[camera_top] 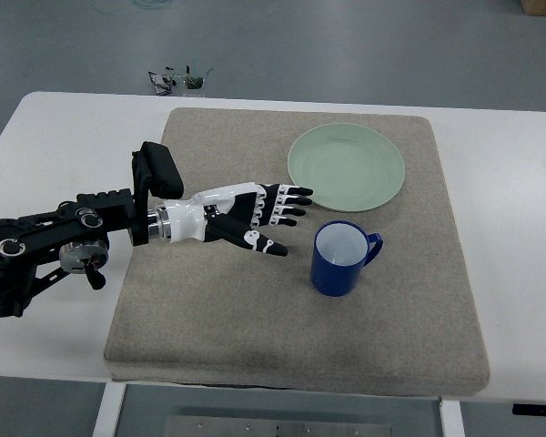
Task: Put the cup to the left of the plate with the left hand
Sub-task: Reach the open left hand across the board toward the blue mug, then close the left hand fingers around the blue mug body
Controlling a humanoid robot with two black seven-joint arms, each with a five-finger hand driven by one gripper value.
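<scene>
Table in white fills most of the view, and a big square grey mat lies across the middle of it. From the left edge the robot's black arm reaches in over the table's bare left side, with a black padded block sitting on top at the wrist. Past the wrist the left hand stretches out over the left half of the mat, white on the back with black fingers. Those fingers lie straight and spread, pointing to the right, the thumb sticking out on the near side; the hand is wide and holds nothing. Its fingertips stop near the plate's left rim and a short way left of the cup, touching neither.

Further right, a pale green plate rests flat on the far part of the mat. Just near of it stands a blue cup, upright, white inside, its handle turned to the right and slightly toward the far side. The cup sits near the plate's near rim, just beside it, below the plate's middle and not to its left. The mat's right part and the table strip beyond it carry nothing else.

Beyond the table's far edge, on the grey floor toward the left, lies a small dark jumble too small to tell apart.
</scene>
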